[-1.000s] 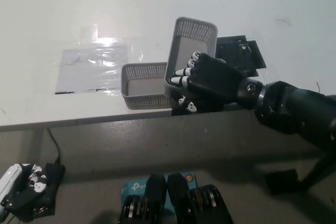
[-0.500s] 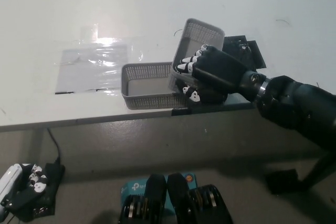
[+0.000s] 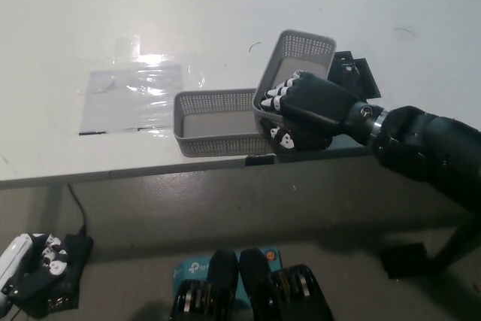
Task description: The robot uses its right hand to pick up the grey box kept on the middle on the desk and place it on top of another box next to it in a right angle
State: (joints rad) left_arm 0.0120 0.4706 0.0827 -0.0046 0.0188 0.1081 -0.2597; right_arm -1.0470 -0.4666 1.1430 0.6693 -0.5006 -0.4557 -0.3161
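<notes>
The black right hand (image 3: 308, 110) is closed on the near end of a grey perforated plastic box (image 3: 297, 73), its white-tipped fingers (image 3: 279, 94) curled over the rim into the box's inside and the rest of the hand wrapped under the box's near wall. The box is held tilted, its far end higher and pointing away from the robot, at the right end of a second grey perforated plastic box (image 3: 214, 122) that lies flat near the front edge of the white worktop (image 3: 225, 5). The held box's near left corner overlaps the flat box's right end; whether the two touch there cannot be made out.

Compared with a second ago, the held box has swung to the right and lies at a shallower tilt, and more of the flat box's inside shows. The right arm reaches in from farther right.

The hand hides the held box's near wall and the right end of the flat box. A flat black object (image 3: 357, 73) behind the held box is mostly covered. A sheet of clear plastic film (image 3: 139, 80) lies on the worktop to the left. The black left hand (image 3: 19, 261) rests low at the lower left, cut off by the picture's edge; its fingers cannot be read.
</notes>
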